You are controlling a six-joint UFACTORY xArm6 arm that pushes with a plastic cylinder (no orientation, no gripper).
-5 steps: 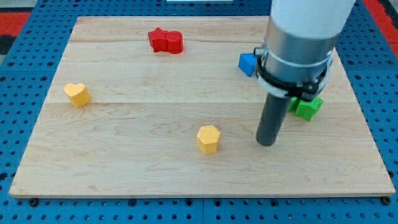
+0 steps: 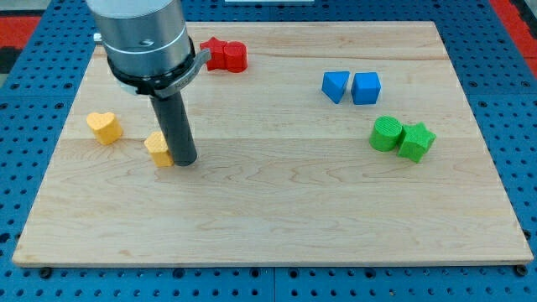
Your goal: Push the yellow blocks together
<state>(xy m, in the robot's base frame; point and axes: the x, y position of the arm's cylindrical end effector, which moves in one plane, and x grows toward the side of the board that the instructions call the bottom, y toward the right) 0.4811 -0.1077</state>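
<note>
Wooden board [image 2: 277, 201] on blue pegboard; our tip [image 2: 185, 159], a bare rod grasping nothing, touches the yellow block [image 2: 159, 148] at its right; yellow heart [image 2: 104, 127] nearby, left. Risk: off-centre push slips block past heart

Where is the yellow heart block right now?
The yellow heart block sits near the board's left edge in the view, just left of the other yellow block, which my tip touches.

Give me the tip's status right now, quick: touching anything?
My tip: no gripper, nothing held; it sits against the view's right side of the yellow hexagonal block, apparently touching. The yellow heart block lies apart, farther toward the view's left.
</note>
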